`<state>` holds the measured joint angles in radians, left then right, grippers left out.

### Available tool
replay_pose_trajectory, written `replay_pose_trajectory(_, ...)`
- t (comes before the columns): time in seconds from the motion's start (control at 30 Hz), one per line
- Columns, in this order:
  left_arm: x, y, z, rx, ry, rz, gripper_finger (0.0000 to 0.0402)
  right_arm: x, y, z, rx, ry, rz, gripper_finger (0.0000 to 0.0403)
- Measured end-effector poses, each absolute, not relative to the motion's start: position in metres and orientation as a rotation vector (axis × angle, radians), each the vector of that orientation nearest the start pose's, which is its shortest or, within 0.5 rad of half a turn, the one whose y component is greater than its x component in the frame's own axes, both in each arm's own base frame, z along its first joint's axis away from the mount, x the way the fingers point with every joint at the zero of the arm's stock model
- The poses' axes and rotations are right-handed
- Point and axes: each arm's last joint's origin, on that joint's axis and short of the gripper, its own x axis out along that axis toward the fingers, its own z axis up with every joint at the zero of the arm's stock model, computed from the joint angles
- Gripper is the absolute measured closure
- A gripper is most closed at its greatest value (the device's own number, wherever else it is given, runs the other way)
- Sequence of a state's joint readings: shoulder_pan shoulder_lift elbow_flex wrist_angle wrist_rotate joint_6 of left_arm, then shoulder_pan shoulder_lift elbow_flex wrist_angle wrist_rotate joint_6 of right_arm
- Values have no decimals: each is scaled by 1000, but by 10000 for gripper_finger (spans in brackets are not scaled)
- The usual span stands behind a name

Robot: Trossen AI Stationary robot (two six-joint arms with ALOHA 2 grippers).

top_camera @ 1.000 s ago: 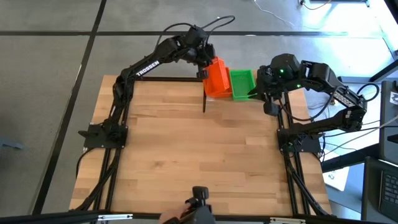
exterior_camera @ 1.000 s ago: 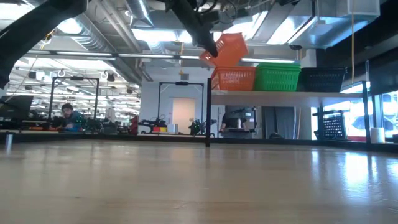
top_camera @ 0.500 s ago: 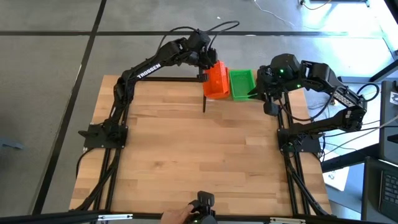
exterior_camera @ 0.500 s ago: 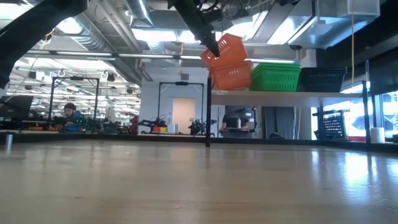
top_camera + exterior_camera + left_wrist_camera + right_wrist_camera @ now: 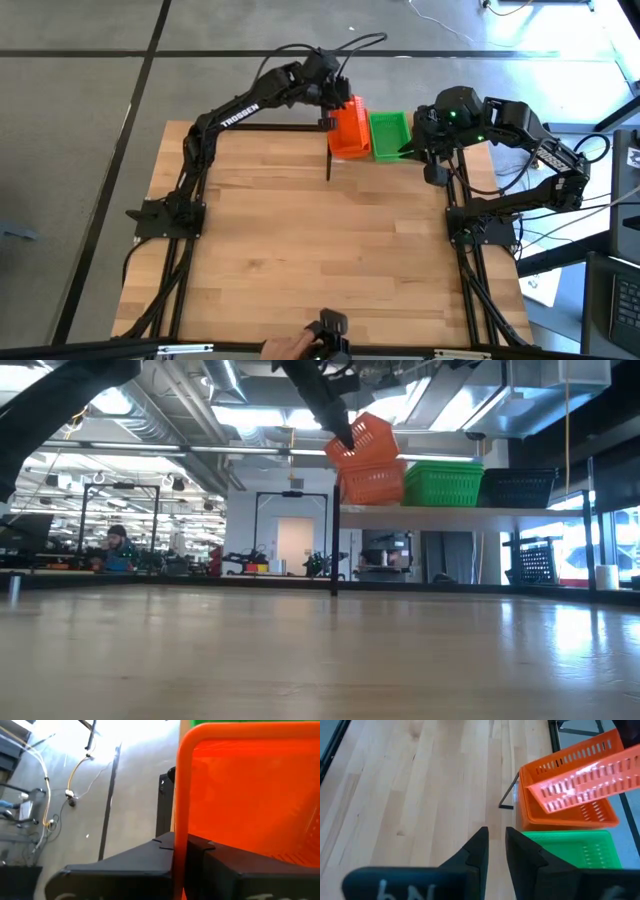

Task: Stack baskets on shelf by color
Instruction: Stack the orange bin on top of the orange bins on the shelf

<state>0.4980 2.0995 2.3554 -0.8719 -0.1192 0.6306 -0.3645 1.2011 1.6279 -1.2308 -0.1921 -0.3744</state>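
Left gripper [image 5: 338,100] has its fingers clamped on the rim of a tilted orange basket [image 5: 362,438], held over the orange stack [image 5: 372,482] at the shelf's [image 5: 450,516] left end. It looks light, stiff mesh plastic; the thin rim is the natural hold, though likely slippery. Green baskets [image 5: 444,483] come next, black baskets [image 5: 518,486] beyond. Right gripper [image 5: 492,850] hangs by the green ones above the bench [image 5: 320,250], fingers slightly apart, holding nothing.
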Motion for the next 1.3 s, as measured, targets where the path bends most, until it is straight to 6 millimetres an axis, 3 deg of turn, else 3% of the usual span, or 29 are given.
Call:
replay_pose_trajectory(0.33, 403, 211, 398, 544, 802, 460, 353, 179, -62, 436, -134, 789, -16, 340)
replay_pose_trajectory(0.77, 416, 184, 405, 594, 744, 450, 352, 177, -63, 440, -158, 757, -49, 340)
replay_pose_trajectory(1.07, 415, 215, 401, 587, 704, 531, 354, 171, -60, 444, -165, 733, -54, 340)
replay_pose_trajectory(1.3, 417, 225, 392, 545, 709, 549, 397, 171, -60, 445, -167, 725, -55, 340)
